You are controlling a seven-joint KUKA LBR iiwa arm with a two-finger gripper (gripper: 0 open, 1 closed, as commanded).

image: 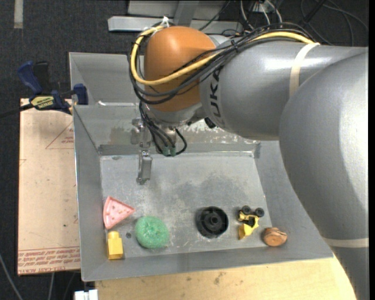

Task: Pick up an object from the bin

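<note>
Pincer [143, 176], open or closed I cannot tell, hangs over bare floor at ten o'clock in the grey metal bin [88, 176], apparently uncommitted, with the nearest candidate, a pink triangular wedge seemingly of foam [117, 211], at its seven o'clock.

Left of the bin [88, 187], dark speckled floor [41, 41], carpet-like and matte, reaching up past the bin's far left corner. On that floor, well left of the bin, a thin pale grey cable [9, 109] in a loose curve. Behind the bin, a pale grey flat plate [126, 23] lying level, with dark floor showing either side of it. Farther behind the bin, toward its right end, a tangle of dark and pale cords [258, 9]. Soft, even light; a dull glare along the bin's far wall; the floor left of the bin much darker than anything near it.
</note>
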